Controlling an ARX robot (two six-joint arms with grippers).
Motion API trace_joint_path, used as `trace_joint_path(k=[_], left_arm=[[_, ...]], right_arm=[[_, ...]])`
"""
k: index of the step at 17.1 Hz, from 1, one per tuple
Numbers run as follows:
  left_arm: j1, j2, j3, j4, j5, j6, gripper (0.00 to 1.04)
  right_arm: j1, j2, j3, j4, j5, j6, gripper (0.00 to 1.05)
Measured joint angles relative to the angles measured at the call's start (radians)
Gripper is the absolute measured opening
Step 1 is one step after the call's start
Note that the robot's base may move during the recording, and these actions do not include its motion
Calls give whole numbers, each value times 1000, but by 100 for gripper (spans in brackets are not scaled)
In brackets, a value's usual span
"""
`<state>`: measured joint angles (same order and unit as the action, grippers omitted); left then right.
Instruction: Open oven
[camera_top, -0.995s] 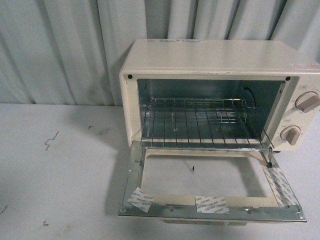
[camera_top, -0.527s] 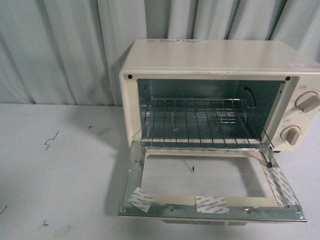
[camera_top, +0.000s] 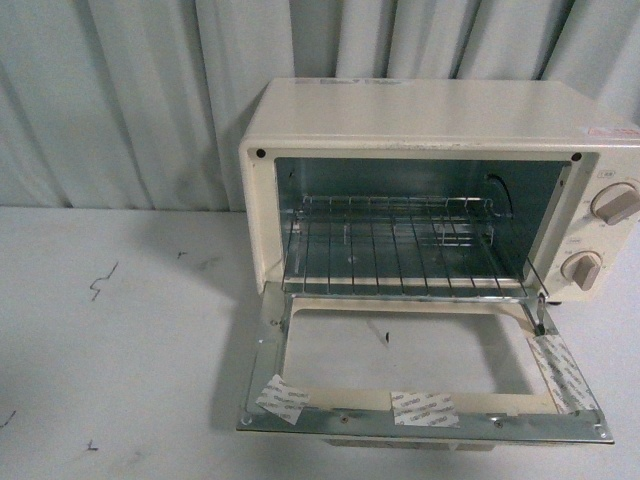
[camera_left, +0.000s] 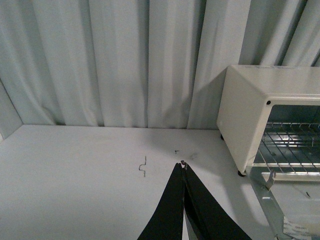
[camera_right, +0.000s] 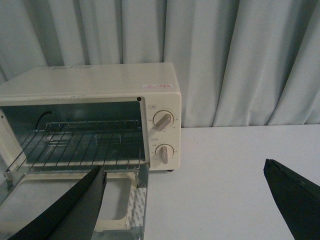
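Observation:
The cream-white oven (camera_top: 440, 115) stands at the back right of the white table. Its door (camera_top: 425, 375) lies folded down flat toward me, and the wire rack (camera_top: 395, 250) inside shows. Two round knobs (camera_top: 612, 203) sit on its right face. Neither gripper shows in the front view. In the left wrist view my left gripper (camera_left: 183, 165) is shut and empty above the table, left of the oven (camera_left: 250, 107). In the right wrist view my right gripper (camera_right: 184, 172) is wide open and empty, in front of the oven (camera_right: 100, 82) and right of its door (camera_right: 70, 205).
Pale curtains (camera_top: 130, 90) hang close behind the table. Small dark scuff marks (camera_top: 100, 280) dot the table surface (camera_top: 110, 380) left of the oven. Three tape patches (camera_top: 423, 407) are stuck on the inside of the door frame.

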<state>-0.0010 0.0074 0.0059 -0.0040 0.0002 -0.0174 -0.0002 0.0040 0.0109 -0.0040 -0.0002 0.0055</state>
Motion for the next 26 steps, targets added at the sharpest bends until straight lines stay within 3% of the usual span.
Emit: trace_joint_path(k=[5,6,8,14,17,18,26], left_arm=[[0,0,0,1,0,0,4],[0,0,0,1,0,0,16],[0,0,0,1,0,0,29],[0,0,0,1,0,0,49],[0,0,0,1,0,0,81],[0,0,0,1,0,0,98],[0,0,0,0,0,0,98]], right_arm=[[0,0,0,0,0,0,98],[0,0,0,0,0,0,98],[0,0,0,0,0,0,98],[0,0,0,0,0,0,98],[0,0,0,0,0,0,98],[0,0,0,0,0,0,98],[0,0,0,0,0,0,98]])
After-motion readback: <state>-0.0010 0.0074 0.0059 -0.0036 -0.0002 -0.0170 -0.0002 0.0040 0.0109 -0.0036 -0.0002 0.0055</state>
